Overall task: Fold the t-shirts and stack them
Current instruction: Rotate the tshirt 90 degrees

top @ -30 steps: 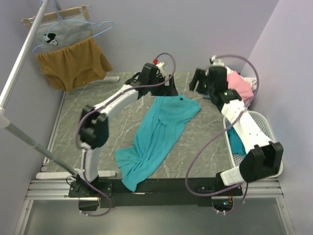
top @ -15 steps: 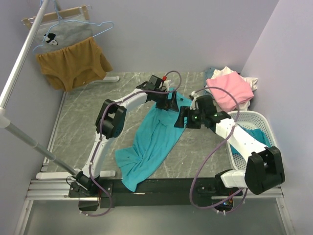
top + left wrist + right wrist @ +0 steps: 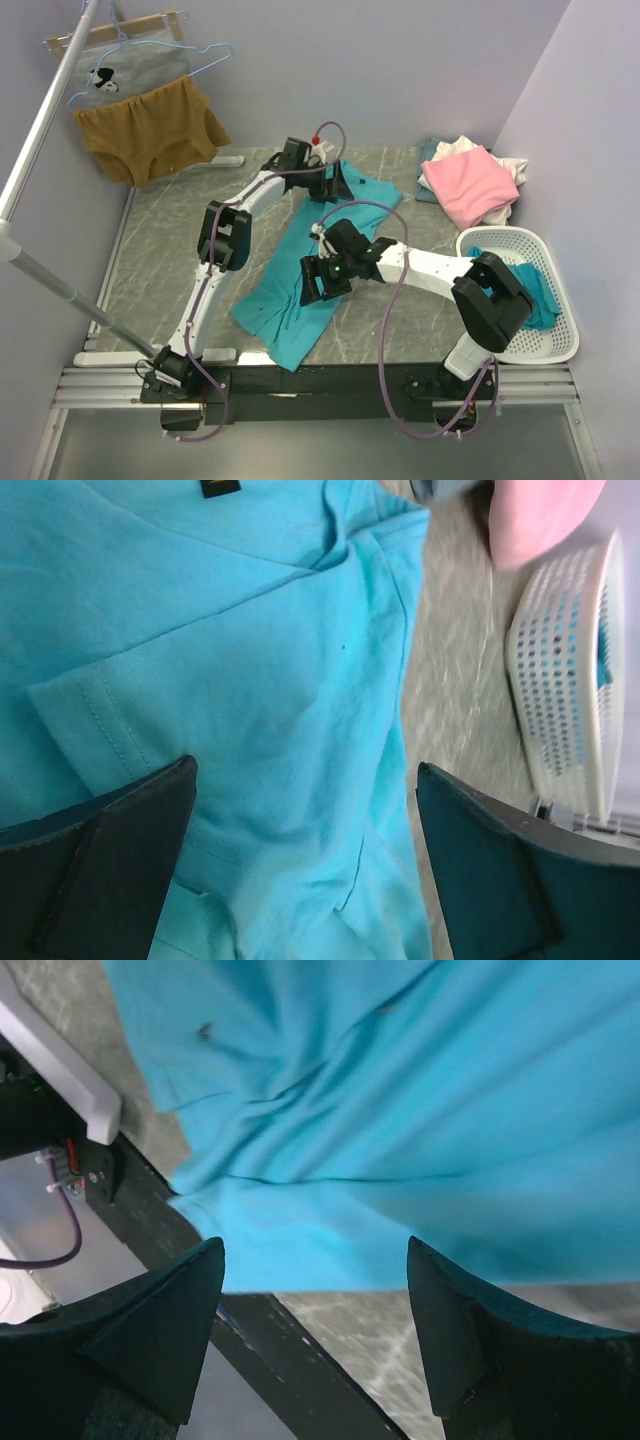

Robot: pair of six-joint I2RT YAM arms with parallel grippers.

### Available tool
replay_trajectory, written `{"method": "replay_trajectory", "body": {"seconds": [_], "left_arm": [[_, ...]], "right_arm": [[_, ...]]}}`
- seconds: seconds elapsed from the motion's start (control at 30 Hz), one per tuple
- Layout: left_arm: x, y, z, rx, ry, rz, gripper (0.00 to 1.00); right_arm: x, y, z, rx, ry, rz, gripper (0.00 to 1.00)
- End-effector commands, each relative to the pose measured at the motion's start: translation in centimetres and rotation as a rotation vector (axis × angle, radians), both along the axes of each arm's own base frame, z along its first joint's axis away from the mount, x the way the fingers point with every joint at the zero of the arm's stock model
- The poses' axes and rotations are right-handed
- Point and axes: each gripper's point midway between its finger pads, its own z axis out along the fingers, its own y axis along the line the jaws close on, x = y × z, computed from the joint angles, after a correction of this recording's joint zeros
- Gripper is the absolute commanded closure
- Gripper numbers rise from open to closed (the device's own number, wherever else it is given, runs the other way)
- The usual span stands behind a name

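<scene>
Here, left pincer (image 3: 305,770) and right pincer (image 3: 313,1245) agape, empty, over teal t-shirt (image 3: 250,660) on grey marbled table (image 3: 160,240), lilac walls (image 3: 400,60).

A white perforated basket (image 3: 556,346) sits at the right edge of the grey marbled surface (image 3: 160,245). At far left, a mustard-brown garment (image 3: 150,132) hangs below a grey cartoon-print garment (image 3: 140,68).

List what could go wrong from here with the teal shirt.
The teal t-shirt lies bunched, so the open right gripper may pinch several layers. Its hem lies at the near edge of the table; a tug could drag it off. The left gripper hangs over the same shirt; the arms could clash.
</scene>
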Motion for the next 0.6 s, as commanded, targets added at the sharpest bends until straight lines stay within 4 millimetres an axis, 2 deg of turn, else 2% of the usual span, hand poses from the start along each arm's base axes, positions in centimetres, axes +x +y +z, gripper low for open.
{"method": "replay_trajectory", "body": {"seconds": [0.0,0.07,0.13,0.3,0.37,0.47,0.57], "left_arm": [[3.6,2.9,-1.4,-0.043,0.015,0.099,0.00],[4.4,3.5,-1.0,-0.064,0.009,0.119,0.00],[5.4,4.8,-0.8,-0.073,0.006,0.149,0.01],[7.9,7.8,1.1,-0.147,0.001,0.217,0.01],[8.7,8.6,1.7,-0.163,0.000,0.246,0.01],[10.2,10.4,2.8,-0.182,-0.020,0.301,0.01],[11.3,11.0,3.8,-0.211,-0.041,0.333,0.01]], "right_arm": [[-0.6,3.3,0.9,0.068,0.013,0.043,0.20],[-1.7,3.5,-0.6,0.032,0.049,0.054,0.20],[-1.8,2.7,-2.6,-0.054,0.068,0.003,0.20],[-2.5,-1.0,-6.5,-0.255,0.124,-0.124,0.19],[-2.6,-2.7,-7.6,-0.322,0.112,-0.176,0.19],[-2.2,-5.3,-8.2,-0.423,0.069,-0.263,0.19],[-1.8,-7.3,-8.4,-0.512,0.036,-0.311,0.18]]}}
